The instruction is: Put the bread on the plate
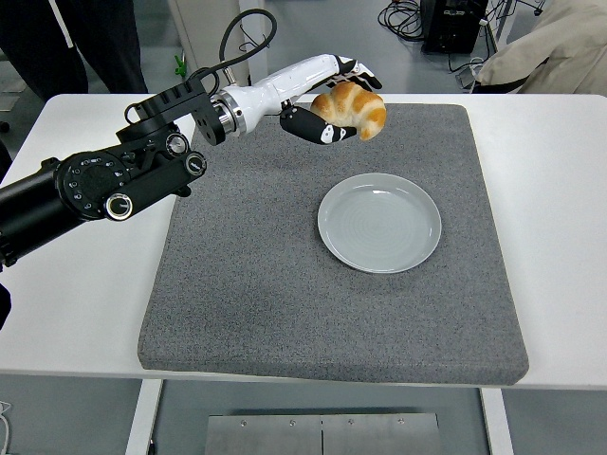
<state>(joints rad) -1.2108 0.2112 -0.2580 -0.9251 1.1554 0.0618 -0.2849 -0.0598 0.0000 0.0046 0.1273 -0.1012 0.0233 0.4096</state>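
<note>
A golden croissant (354,108) is held in my left hand (340,102), whose fingers are curled around it. The hand carries it in the air above the far part of the grey mat (247,284), behind and a little left of the plate. The pale grey round plate (379,223) lies empty on the mat, right of centre. My left arm (104,185) reaches in from the left edge across the table. My right hand is out of view.
The mat covers most of the white table (560,190). A person in dark clothes (85,43) stands at the top left. Cables and a beige bundle (550,47) lie on the floor beyond the table.
</note>
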